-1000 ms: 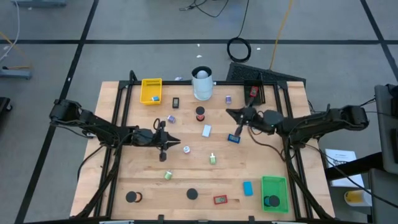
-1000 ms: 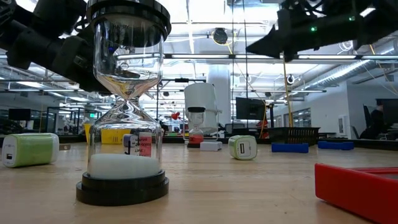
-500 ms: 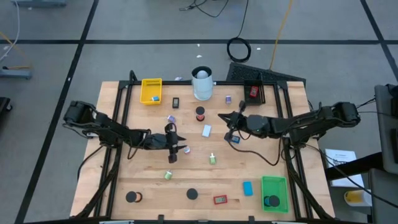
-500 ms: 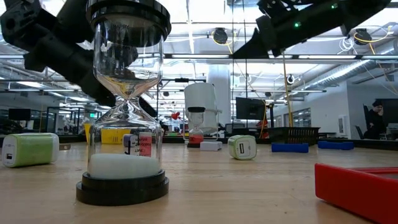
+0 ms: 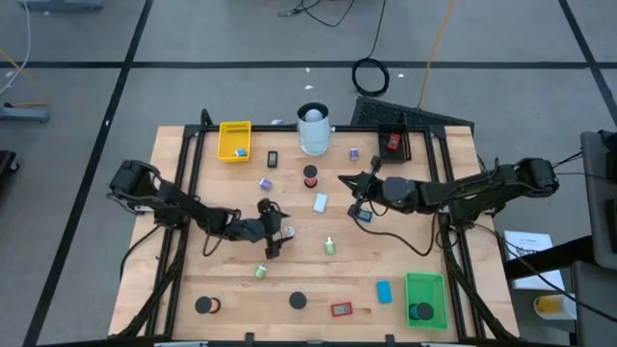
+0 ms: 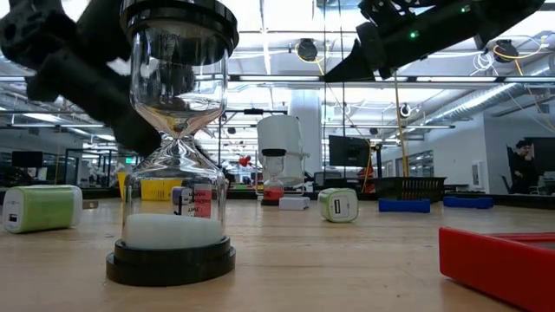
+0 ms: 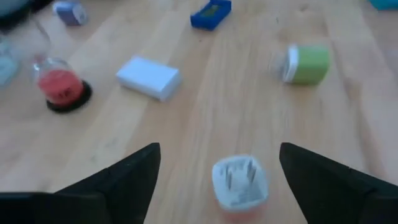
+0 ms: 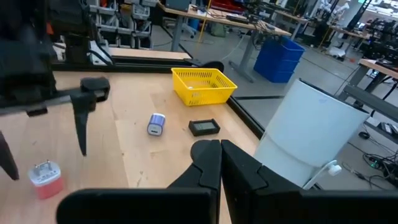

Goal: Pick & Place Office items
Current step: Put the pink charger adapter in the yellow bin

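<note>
- Most of the office items lie loose on the wooden table in the high view, so by my reckoning the job is barely begun. Sorted so far: a small blue piece in the yellow mesh tray, a red piece in the black tray, a black round disc in the green tray. Well over a dozen pieces wait outside them, and the left gripper hangs at mid-table, its fingers spread wide, with the small white-and-pink plug adapter just beside its tips.
- Low view next: a black-capped glass sand timer with white sand fills the foreground, and a lime-green rounded block and a red flat case sit unsorted to either side of it.
- Left wrist view: that adapter sits prongs-up between the open fingers, untouched, not gripped. Ahead of it lie a white rectangular block, a small red-sand timer, a blue flat clip and a green-and-white plug block.
- Right wrist view: the right gripper is pressed together, holding nothing, with the tall white cylinder close ahead of it and a lavender plug and black flat piece farther out.
</note>
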### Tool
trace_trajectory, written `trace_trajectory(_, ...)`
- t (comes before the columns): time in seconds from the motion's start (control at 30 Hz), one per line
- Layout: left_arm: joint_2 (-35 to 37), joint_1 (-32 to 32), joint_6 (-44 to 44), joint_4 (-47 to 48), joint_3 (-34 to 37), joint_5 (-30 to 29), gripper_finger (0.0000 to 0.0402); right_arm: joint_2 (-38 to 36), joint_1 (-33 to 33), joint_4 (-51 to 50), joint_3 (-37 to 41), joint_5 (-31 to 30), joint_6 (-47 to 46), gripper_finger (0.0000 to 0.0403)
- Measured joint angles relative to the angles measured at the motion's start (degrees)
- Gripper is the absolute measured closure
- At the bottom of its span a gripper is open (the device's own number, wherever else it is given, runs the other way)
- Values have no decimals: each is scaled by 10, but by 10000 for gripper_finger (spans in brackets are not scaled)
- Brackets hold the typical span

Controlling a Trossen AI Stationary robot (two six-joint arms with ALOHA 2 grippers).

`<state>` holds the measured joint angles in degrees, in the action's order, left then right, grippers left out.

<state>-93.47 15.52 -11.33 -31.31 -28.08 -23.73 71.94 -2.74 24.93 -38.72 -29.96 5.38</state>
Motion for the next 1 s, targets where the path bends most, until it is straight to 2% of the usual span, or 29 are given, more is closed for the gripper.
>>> trace_trajectory(0.13,-57,0,-3,-20,-20,1,67,0,0,0,0,0,0,399)
trace_trajectory(0.23,-88,0,-9,-15,-47,13,90,0,0,-4,0,0,0,399)
trace_trajectory(0.47,-100,0,-14,39,-72,12,207,0,0,-14,0,0,5,399)
trace_trajectory(0.57,-92,0,-6,52,-70,-10,264,0,0,-13,0,0,10,399)
trace_trajectory(0.6,-88,0,-6,59,-71,-17,269,0,0,-14,0,0,11,399)
trace_trajectory(0.73,-24,-11,5,132,-72,-40,268,0,0,-12,0,0,13,399)
trace_trajectory(0.87,88,-43,5,252,-71,-85,268,0,0,-13,0,0,13,399)
trace_trajectory(1.0,211,-107,3,363,-71,-128,268,0,0,-17,0,0,12,399)
